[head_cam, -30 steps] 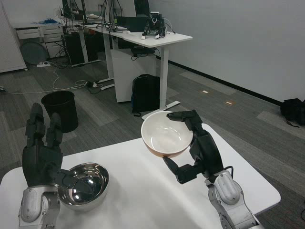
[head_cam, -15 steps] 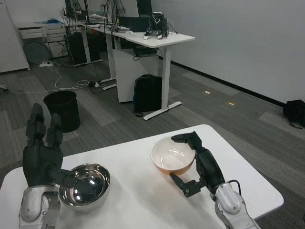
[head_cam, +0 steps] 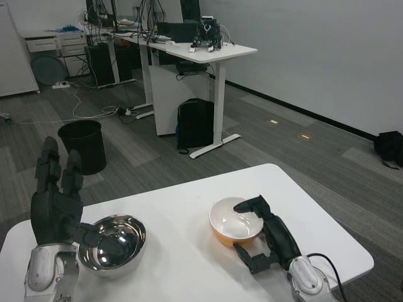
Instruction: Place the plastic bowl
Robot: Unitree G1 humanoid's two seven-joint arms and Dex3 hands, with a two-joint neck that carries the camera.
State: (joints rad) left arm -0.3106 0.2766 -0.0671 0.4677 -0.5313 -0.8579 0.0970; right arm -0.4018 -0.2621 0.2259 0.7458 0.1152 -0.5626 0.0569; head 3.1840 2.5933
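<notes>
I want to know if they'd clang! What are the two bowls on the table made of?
The silver bowl looks like polished metal: it is shiny and mirrors the left hand touching it. The orange bowl, held by the right hand, looks like plastic: smooth, white inside, with a soft sheen and no mirror reflections.

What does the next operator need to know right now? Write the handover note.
Right hand: wrapped around the near right side of the plastic bowl, one finger over its rim, thumb low beside it.
Left hand: raised at the table's left, fingers up and apart, thumb reaching over the rim of the steel bowl.
Plastic bowl: upright on the white table, right of centre, apart from the steel bowl.
Done: bowl appears set down.
Left: let go and draw the right hand clear.
</notes>
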